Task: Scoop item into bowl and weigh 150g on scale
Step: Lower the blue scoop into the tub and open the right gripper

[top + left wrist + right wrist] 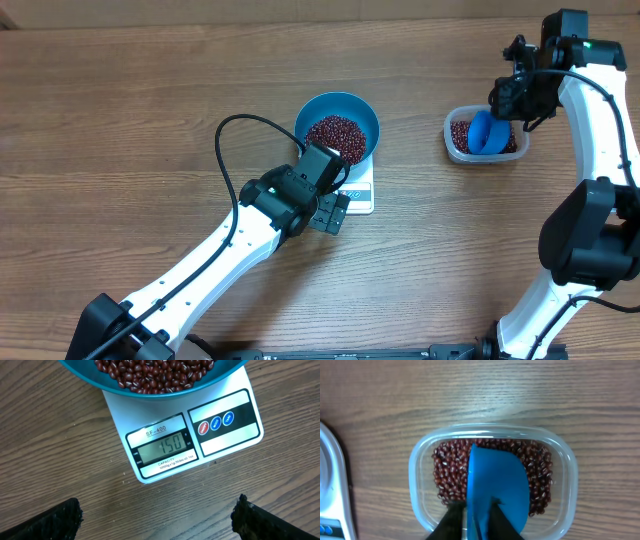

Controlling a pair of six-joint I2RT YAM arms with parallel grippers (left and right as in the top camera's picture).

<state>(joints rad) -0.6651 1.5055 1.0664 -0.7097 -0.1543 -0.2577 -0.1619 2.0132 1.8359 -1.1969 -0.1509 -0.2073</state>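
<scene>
The bowl (362, 112) of beans (335, 131) sits on the scale (120, 415), centre. The left claw (330, 212) hangs wide open and empty just near of it, likely so its camera reads the display (162, 447): 150, illegible overhead. Far right, the right claw (477, 521) straddles the scoop (497, 480) in the tub (420, 460); gripping or not, I cannot tell.

Left arm (215, 250): white shell links between black joint housings; a small green light glowed on the housing behind the fingers. One thin black cable (218, 140) looped free behind the wrist. Left gripper (157, 519): fingers (55, 522) were matte black with rough, uneven edges.
Right arm (600, 130): same white links and black joints, green light on the top housing, and its own black lead (585, 76) ran along the link. Right gripper (472, 520): fingers (451, 519) were dark and tapered.
</scene>
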